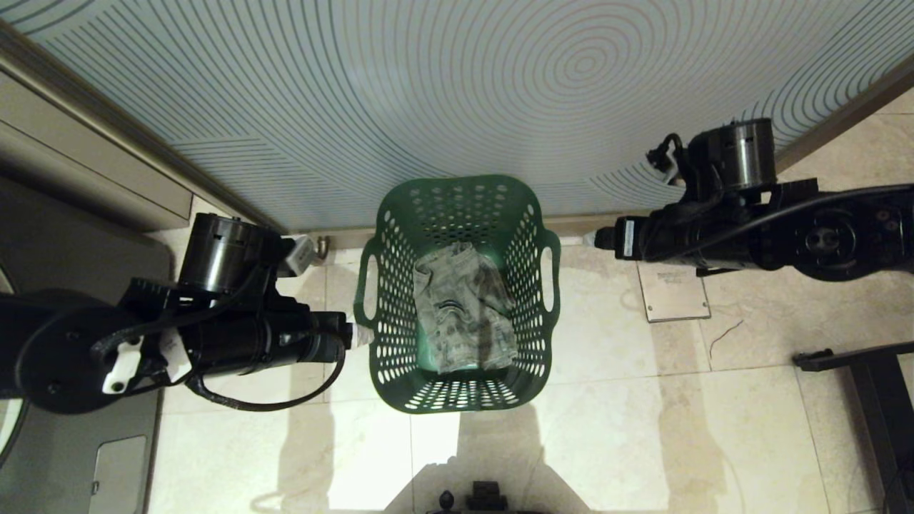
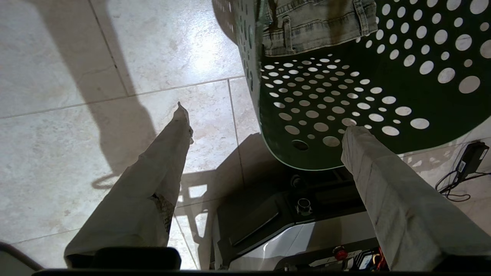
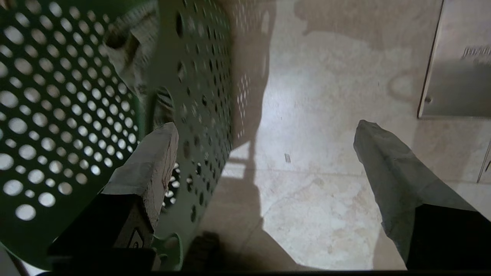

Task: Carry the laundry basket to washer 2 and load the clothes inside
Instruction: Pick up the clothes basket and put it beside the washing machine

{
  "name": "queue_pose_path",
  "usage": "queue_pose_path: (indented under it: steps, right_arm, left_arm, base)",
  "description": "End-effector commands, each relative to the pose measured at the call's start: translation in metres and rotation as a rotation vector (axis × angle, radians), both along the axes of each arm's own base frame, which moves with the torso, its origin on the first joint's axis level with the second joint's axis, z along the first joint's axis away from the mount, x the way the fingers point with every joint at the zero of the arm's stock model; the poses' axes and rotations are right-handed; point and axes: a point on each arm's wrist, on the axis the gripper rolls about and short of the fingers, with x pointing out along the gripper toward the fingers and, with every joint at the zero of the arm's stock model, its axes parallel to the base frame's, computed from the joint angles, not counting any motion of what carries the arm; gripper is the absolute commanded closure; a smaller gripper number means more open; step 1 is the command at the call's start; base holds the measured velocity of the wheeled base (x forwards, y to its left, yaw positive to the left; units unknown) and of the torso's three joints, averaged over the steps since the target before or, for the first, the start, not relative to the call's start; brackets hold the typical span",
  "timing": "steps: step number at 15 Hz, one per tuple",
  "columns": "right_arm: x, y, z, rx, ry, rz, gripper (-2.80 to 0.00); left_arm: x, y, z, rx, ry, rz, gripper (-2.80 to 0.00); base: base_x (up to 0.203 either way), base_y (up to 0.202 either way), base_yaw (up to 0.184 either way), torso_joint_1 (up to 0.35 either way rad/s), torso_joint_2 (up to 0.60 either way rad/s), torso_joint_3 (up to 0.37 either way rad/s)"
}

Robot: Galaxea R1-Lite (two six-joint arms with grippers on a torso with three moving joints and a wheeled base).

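Note:
The green perforated laundry basket point(image 1: 543, 335) stands on the tiled floor in front of me. A crumpled grey denim garment point(image 1: 464, 307) lies in its bottom. My left gripper point(image 1: 359, 334) is level with the basket's left handle point(image 1: 364, 285). In the left wrist view it point(image 2: 266, 124) is open, one finger point(image 2: 360, 153) against the basket's rim point(image 2: 299, 161) and the other over bare floor. My right gripper point(image 1: 591, 239) is just off the right handle point(image 1: 551, 275). It point(image 3: 264, 134) is open too, one finger point(image 3: 153, 165) over the basket wall point(image 3: 199, 96). Washer 2 is out of view.
A pale wall panel with curved lines point(image 1: 457, 93) rises right behind the basket. A metal floor plate point(image 1: 675, 293) lies to the right, and a black stand leg point(image 1: 857, 364) beyond it. A grey cabinet-like body point(image 1: 121, 457) fills the left edge. My base point(image 2: 276, 230) sits close under the basket.

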Motion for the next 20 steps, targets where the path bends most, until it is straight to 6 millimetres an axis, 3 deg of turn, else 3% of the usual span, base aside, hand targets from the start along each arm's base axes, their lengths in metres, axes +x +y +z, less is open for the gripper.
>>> queue_pose_path:
  steps: [1, 4, 10, 17, 20]
  right_arm:
    - [0.005, 0.005, 0.014, 0.011, -0.025, 0.007, -2.8]
    - [0.019, 0.012, 0.007, 0.013, -0.01, 0.011, -2.8]
    - [0.045, 0.022, -0.011, 0.069, -0.042, -0.001, -2.8]
    - [0.058, 0.046, -0.014, 0.08, -0.064, 0.048, -2.8]
    - [0.054, 0.057, -0.012, 0.083, -0.069, 0.074, -2.8]
  left_arm:
    - [0.0, -0.006, -0.003, 0.002, 0.008, -0.016, -2.8]
    - [0.0, -0.019, -0.007, -0.025, 0.027, -0.031, -2.8]
    - [0.015, -0.028, -0.01, -0.019, 0.021, -0.021, -2.8]
    - [0.036, -0.041, -0.013, 0.004, -0.002, 0.003, -2.8]
    - [0.04, -0.042, -0.011, 0.033, -0.034, 0.012, -2.8]
  base:
    - [0.0, 0.0, 0.0, 0.0, 0.0, 0.0]
    - [0.0, 0.0, 0.0, 0.0, 0.0, 0.0]
    - [0.0, 0.0, 0.0, 0.0, 0.0, 0.0]
    - [0.0, 0.0, 0.0, 0.0, 0.0, 0.0]
    - [0.0, 0.0, 0.0, 0.0, 0.0, 0.0]
